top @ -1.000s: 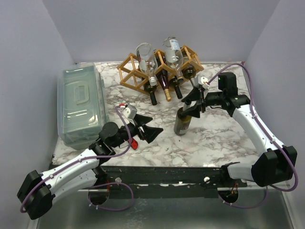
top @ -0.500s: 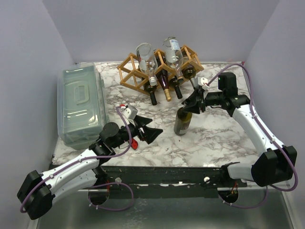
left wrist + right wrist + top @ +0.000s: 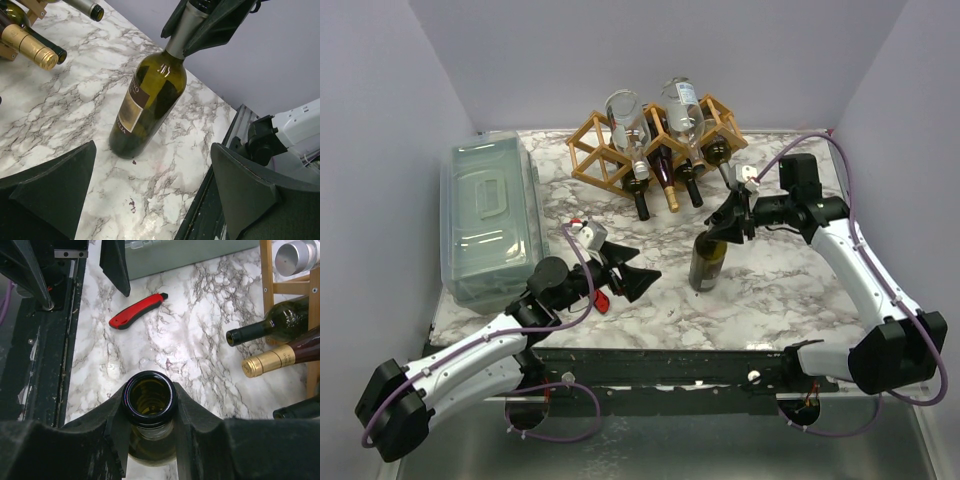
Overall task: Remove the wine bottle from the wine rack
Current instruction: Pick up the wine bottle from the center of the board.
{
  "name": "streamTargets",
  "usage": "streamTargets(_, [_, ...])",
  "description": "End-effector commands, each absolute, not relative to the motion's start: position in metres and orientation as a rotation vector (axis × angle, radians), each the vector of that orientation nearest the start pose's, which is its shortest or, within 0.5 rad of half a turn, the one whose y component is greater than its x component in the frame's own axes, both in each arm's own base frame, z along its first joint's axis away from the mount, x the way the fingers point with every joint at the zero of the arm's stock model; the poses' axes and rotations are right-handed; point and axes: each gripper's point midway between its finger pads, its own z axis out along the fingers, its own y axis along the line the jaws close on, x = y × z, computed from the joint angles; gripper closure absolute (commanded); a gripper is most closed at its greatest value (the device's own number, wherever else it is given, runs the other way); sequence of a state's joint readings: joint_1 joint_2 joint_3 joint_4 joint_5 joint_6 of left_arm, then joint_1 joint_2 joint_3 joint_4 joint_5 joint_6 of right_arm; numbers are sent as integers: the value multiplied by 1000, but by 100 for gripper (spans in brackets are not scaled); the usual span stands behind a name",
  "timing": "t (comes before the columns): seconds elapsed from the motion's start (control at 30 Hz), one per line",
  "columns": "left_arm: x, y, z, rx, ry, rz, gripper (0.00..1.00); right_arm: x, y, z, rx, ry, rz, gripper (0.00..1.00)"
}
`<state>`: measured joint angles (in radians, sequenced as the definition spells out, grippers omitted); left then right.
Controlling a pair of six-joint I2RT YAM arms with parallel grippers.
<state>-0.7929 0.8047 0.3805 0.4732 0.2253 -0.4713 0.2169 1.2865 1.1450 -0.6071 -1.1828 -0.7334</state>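
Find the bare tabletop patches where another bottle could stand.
Bare marble lies front right, between the standing bottle and the table edge, and between the plastic bin and the wine rack. Crowded: before the rack's bottle necks, and around the left gripper and red knife.

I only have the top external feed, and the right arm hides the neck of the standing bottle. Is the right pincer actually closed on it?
Observer: Yes. In the right wrist view, the right pincer has a finger pressed against each side of the green bottle, just under its lip.
Operator: Is it corked?
Observer: No. The mouth is open, and you can see down inside.
Operator: What's the red thing on the left side?
Observer: A red utility knife, lying flat. The left pincer is open and holds nothing.
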Motion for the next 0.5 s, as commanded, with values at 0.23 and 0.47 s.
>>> streamTargets(0.23, [186, -268, 235, 426, 1584, -1170, 1, 254, 188, 297, -1301, 1480, 868, 100])
streamTargets(0.47, [191, -264, 237, 377, 1605, -1173, 1, 264, 165, 311, -1221, 1495, 808, 100])
